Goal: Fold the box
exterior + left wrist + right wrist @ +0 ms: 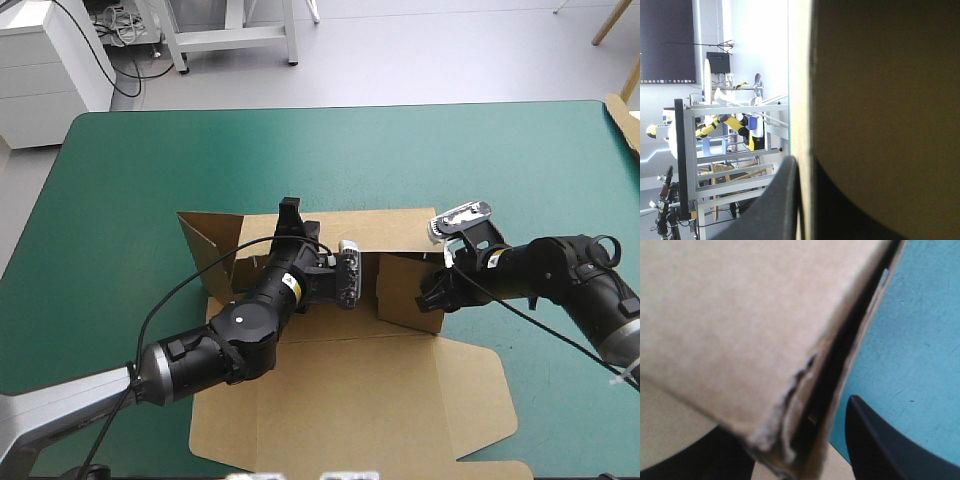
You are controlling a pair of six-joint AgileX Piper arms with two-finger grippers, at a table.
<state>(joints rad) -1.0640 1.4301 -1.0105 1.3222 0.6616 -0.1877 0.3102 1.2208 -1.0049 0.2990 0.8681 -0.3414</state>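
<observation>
The brown box (360, 400) lies in the middle of the table, its big lid panel flat toward the front edge. The back wall (350, 232) and a right side wall (405, 290) stand raised. My left gripper (291, 215) is at the back wall; in the left wrist view the board's edge (800, 100) runs between its fingers (777, 200), so the left gripper (805, 167) is shut on it. My right gripper (432, 297) is closing on the right side wall. In the right wrist view the doubled board (740, 315) sits between the black fingers (880, 440).
Another piece of brown board (625, 120) shows at the table's far right edge. A left flap (205, 245) of the box stands tilted beside the left arm. Bare teal-green cover (130, 200) stretches left of and beyond the box.
</observation>
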